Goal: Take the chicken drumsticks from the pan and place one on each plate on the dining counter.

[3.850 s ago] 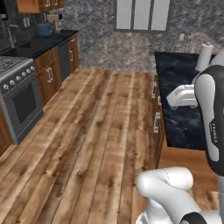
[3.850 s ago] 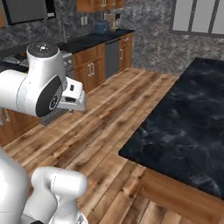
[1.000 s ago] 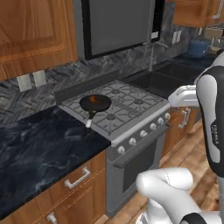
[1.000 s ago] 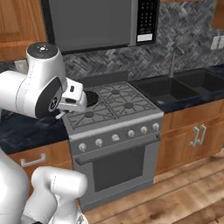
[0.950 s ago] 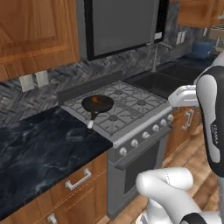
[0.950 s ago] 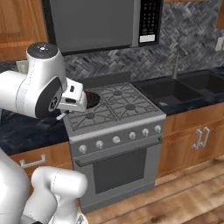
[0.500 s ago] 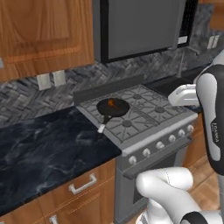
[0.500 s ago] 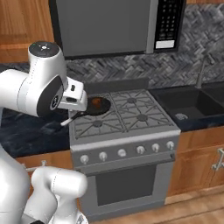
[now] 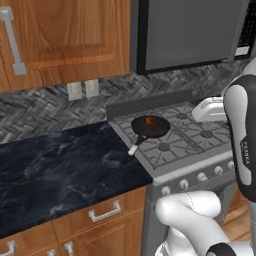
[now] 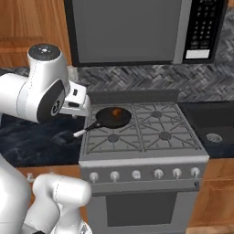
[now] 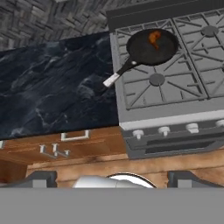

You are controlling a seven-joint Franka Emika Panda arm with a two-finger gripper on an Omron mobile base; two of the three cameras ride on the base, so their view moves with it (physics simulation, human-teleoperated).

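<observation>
Hand view, looking down from well above the stove: a round black shallow frying pan (image 11: 152, 47) sat on the rear left burner of a grey gas stove (image 11: 175, 74). Its long dark handle with a silvery tip (image 11: 111, 80) reached out over the edge of the stove toward the black marble-patterned countertop (image 11: 52, 87) beside it. Inside the pan lay the small orange-brown chicken drumsticks (image 11: 154, 37), seen as one orange patch toward the far side; they were too small to tell apart. The tool (image 11: 112, 178) had its two dark finger tips at the bottom corners of this view, spread wide with nothing between them. The pan lay well apart from the tool, far ahead of it and a little to one side.

In the left base view, the pan (image 9: 150, 126) rested on the stove (image 9: 185, 145) with the orange drumsticks (image 9: 149, 120) inside, under a dark microwave (image 9: 190, 32). In the right base view, the pan (image 10: 112, 117) sat just beside the white arm's wrist, with the drumsticks (image 10: 116, 112) visible in it.
</observation>
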